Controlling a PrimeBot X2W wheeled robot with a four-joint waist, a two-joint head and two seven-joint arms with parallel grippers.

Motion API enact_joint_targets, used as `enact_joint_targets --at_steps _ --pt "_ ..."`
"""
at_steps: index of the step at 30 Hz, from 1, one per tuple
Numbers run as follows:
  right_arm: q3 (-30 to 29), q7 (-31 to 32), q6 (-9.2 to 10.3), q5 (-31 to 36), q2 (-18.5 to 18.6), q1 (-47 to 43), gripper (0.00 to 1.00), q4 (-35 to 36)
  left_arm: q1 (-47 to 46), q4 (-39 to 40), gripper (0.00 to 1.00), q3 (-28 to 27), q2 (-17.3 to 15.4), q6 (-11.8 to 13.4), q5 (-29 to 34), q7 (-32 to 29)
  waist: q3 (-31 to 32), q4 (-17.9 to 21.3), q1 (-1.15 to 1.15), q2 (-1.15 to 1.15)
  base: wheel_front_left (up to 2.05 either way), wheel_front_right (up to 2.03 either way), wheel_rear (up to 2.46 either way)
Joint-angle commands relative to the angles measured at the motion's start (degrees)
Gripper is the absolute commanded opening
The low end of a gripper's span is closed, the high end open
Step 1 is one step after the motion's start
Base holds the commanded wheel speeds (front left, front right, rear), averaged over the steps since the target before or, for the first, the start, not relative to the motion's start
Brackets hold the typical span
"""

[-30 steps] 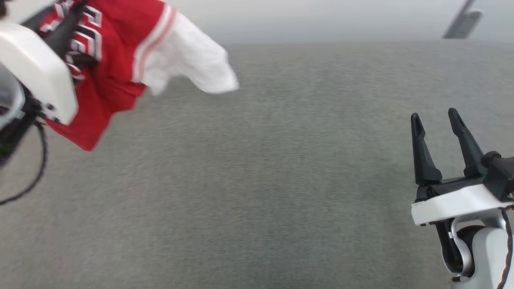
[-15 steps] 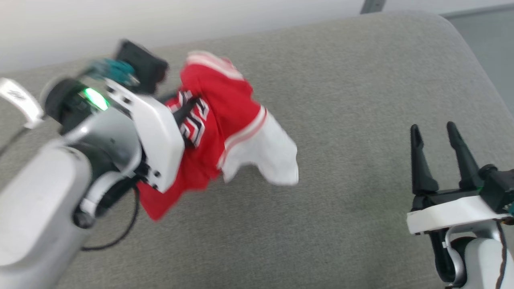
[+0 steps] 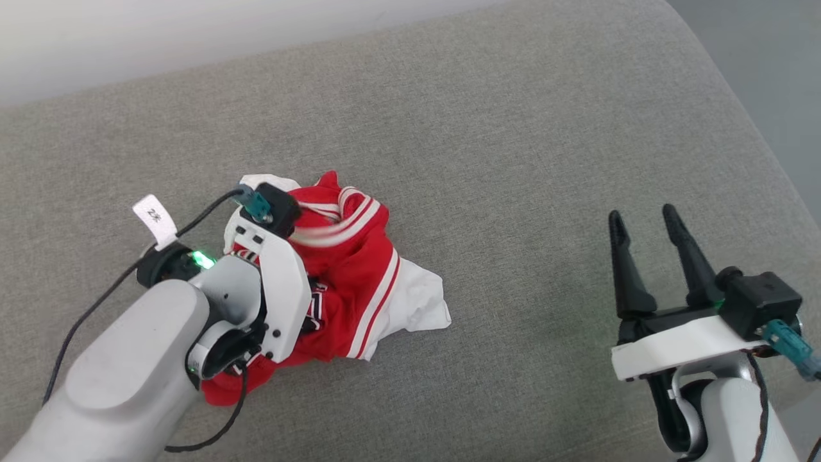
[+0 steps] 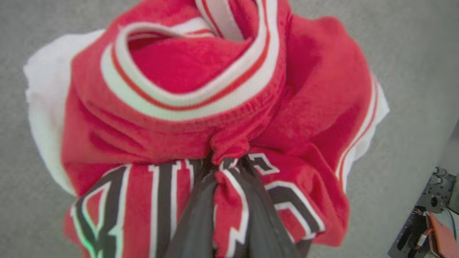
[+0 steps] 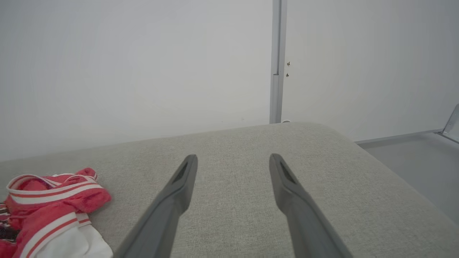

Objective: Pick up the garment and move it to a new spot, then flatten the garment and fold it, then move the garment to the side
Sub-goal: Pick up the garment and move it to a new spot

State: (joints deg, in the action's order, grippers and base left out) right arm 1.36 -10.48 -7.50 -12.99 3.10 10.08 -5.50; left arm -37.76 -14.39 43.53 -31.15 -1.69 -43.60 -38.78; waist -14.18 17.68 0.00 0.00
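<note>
Left: left gripper, pinched on a fold of the jersey by the black lettering, plain in left wrist view. Crumpled red heap, striped trim uppermost, white cloth rightward, now on grey cushion, left of middle; dangling earlier. Right: right gripper, spread wide, empty.

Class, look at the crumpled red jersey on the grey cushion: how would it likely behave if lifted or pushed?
Probably floppy: the jersey lies in soft folds, and cloth puckers where the left end effector pinches it, so it would likely dangle. Likely light, being thin fabric. Pushed across the woven cushion, it would probably bunch rather than slide.
</note>
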Motion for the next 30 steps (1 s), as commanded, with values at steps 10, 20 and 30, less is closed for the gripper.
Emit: enact_joint_targets --at_steps 10,20,30 --pt "1.1 -0.69 0.02 -0.11 -0.2 1.2 1.0 -1.57 -2.33 -9.24 1.0 0.76 3.19 -2.73 -1.09 2.78 1.05 -1.72 0.0 0.0 0.0 0.0 0.0" --pt "0.0 0.86 0.02 0.91 0.21 -0.31 1.0 -0.67 -1.09 -2.51 1.0 -2.93 1.07 -2.21 -1.21 10.93 4.92 -6.96 0.0 0.0 0.0 0.0 0.0" --pt "-0.1 2.4 0.02 1.05 1.44 -1.92 1.0 0.89 7.41 8.95 1.0 -11.1 -4.13 3.39 -0.89 25.52 8.33 -11.44 0.0 0.0 0.0 0.0 0.0"
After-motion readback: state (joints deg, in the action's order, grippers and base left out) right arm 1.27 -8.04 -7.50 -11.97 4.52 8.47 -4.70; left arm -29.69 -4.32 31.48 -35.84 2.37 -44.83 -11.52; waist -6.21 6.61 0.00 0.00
